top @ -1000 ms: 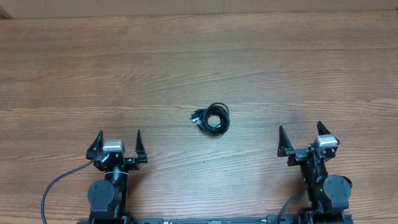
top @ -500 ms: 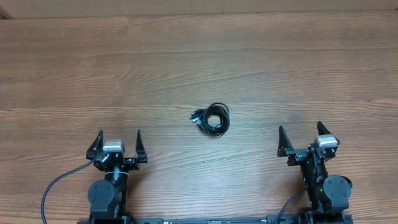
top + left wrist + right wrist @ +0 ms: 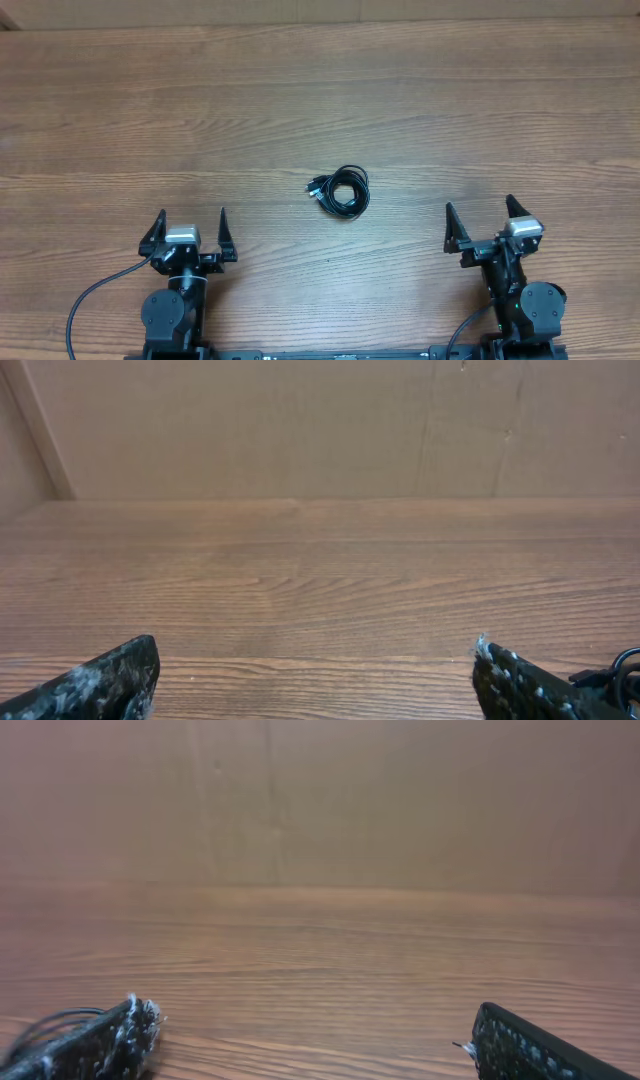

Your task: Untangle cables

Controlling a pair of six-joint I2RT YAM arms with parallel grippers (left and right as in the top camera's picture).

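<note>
The cables (image 3: 341, 190) lie as one small black coiled bundle with small plug ends on the wooden table (image 3: 320, 100), near its middle. My left gripper (image 3: 190, 226) is open and empty at the front left, well short of the bundle. My right gripper (image 3: 481, 220) is open and empty at the front right. In the left wrist view my left gripper (image 3: 315, 670) shows bare wood between its fingers, with a bit of cable (image 3: 625, 665) at the right edge. In the right wrist view my right gripper (image 3: 315, 1040) shows a bit of cable (image 3: 50, 1020) at the left edge.
A brown wall (image 3: 300, 430) stands at the table's far edge. A thick black arm wire (image 3: 95, 292) loops at the front left by the left arm base, and another (image 3: 462, 332) by the right base.
The right gripper has shifted very slightly to the left and up. The left arm and the cable bundle have not moved.
</note>
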